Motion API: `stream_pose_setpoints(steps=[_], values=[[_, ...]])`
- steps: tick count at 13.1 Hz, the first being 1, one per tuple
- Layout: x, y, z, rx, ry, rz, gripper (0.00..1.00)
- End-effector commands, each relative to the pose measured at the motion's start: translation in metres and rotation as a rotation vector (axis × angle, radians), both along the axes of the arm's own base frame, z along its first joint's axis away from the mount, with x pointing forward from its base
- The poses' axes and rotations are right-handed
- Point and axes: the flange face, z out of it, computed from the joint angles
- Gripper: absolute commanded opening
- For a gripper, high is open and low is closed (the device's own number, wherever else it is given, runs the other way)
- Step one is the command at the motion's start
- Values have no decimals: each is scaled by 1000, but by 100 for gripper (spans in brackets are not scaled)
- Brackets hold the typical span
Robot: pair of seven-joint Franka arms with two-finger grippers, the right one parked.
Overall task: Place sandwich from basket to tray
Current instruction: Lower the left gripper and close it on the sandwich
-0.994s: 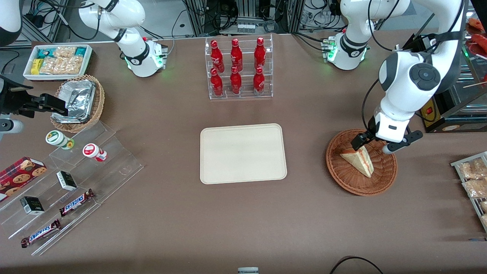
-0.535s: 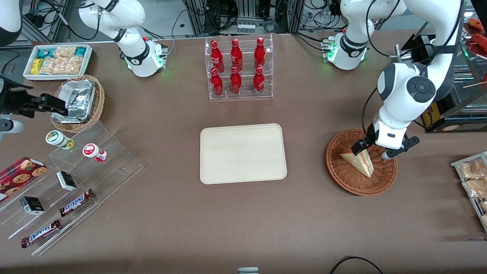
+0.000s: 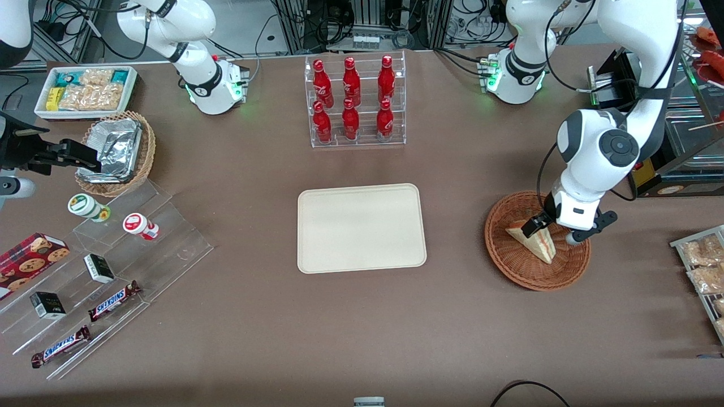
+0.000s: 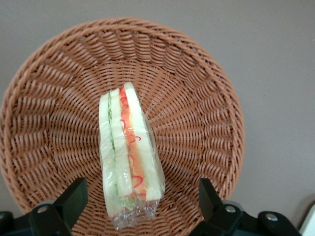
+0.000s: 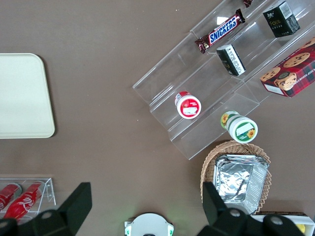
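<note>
The sandwich (image 3: 534, 243) is a wrapped pale wedge with red and green filling, lying in the reddish-brown wicker basket (image 3: 512, 265) toward the working arm's end of the table. My gripper (image 3: 551, 230) is above the basket, open, still well above the sandwich and not touching it. In the left wrist view the sandwich (image 4: 129, 155) lies between the spread fingertips (image 4: 74, 196), on the basket (image 4: 197, 108). The cream-beige tray (image 3: 361, 227) lies bare at the table's middle.
A clear rack of red bottles (image 3: 354, 102) stands farther from the front camera than the tray. A rack of snack packets (image 3: 701, 265) lies beside the basket at the table's edge. Acrylic steps with snacks (image 3: 96, 277) sit toward the parked arm's end.
My gripper has come down over the basket and still hovers above the sandwich. The sandwich and basket have not moved.
</note>
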Motion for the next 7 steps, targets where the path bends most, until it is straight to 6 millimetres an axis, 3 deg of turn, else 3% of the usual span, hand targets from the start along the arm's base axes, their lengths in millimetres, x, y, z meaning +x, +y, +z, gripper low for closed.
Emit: stream_pose_setpoints(steps=[1,5,7], values=[[-14,0,-18,-4,-21,11,100],[-17,1,-33,-2,-6,6,100],[-14,0,-32,-3,-17,5,93]])
